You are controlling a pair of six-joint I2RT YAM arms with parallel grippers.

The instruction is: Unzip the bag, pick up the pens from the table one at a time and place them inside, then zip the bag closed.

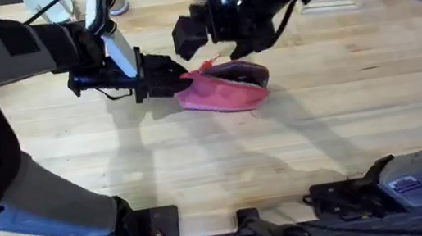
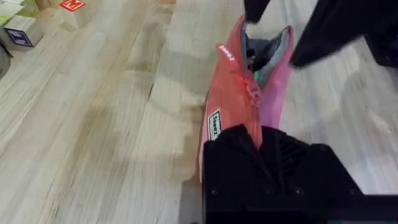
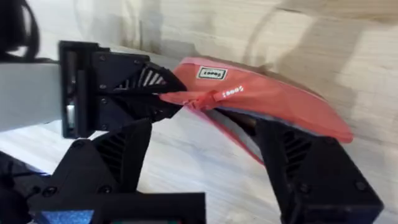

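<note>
The near part of the wooden bench (image 1: 226, 165) is bare planks with grain lines. The two arm bases sit at the near edge, one on the left and one on the right.

Held up above the middle of the bench is the pink bag (image 1: 227, 87). It is long and soft. Its top is unzipped and gapes wide, so the grey lining (image 2: 273, 53) shows inside. Something small and dark lies deep in the bag, but it is too hard to tell what it is. A little white label (image 2: 214, 124) is sewn on the pink side.

The left gripper (image 1: 177, 84) comes in from the left, low over the bench. Its black fingers are pressed together on the left end of the bag, pinching the pink cloth.

The right gripper (image 1: 211, 27) hangs just above the far side of the bag. In the right wrist view its two black fingers (image 3: 311, 168) stand wide apart, one on each side of the bag's open mouth. They hold nothing.

Farther off, in the left wrist view, small blocks (image 2: 22, 31) with letters sit on the bench, well apart from the bag. At the far right edge rests a clear flat tray (image 1: 333, 1).
</note>
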